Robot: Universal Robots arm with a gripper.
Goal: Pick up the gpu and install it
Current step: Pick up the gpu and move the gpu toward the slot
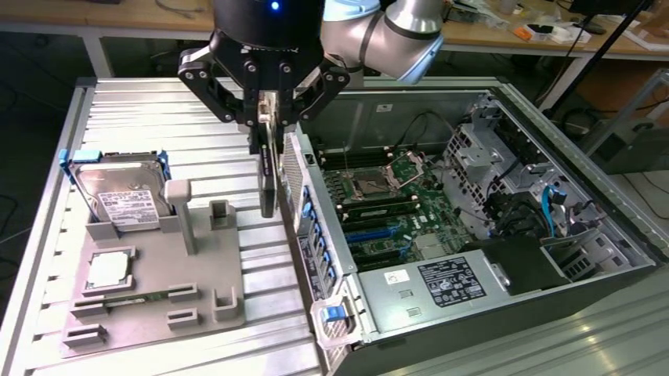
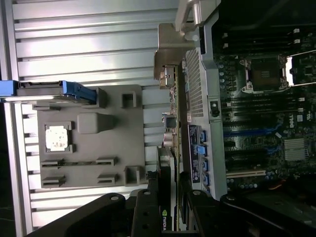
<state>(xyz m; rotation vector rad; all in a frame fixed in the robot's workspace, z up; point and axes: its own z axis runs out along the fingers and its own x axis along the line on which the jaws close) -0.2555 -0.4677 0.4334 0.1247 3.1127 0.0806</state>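
An open computer case point(image 1: 585, 227) lies on its side on the ribbed metal table point(image 1: 157, 110), its motherboard point(image 1: 392, 207) exposed with an empty processor socket point(image 1: 374, 185) and a silver power supply point(image 1: 450, 278) at the case's lower end. Beside the case, a grey holder tray point(image 1: 209, 274) carries a silver hard drive point(image 1: 121, 200) with blue tabs, a processor chip point(image 1: 108, 270), a narrow memory stick point(image 1: 136, 300) and a grey upright post point(image 1: 180, 215). The case's perforated wall point(image 1: 312, 227), lined with blue clips, rises between the tray and the motherboard.

The gpu point(image 1: 269, 168) hangs upright just outside that wall, over the gap between case and tray, clear of both. It is seen edge-on: a thin dark card, with a silver bracket point(image 2: 170, 52) at its far end and a green logo on its black edge in the wrist view. The gripper point(image 1: 268, 117) has its fingers point(image 1: 225, 98) closed partway, clamping the gpu by its two faces.
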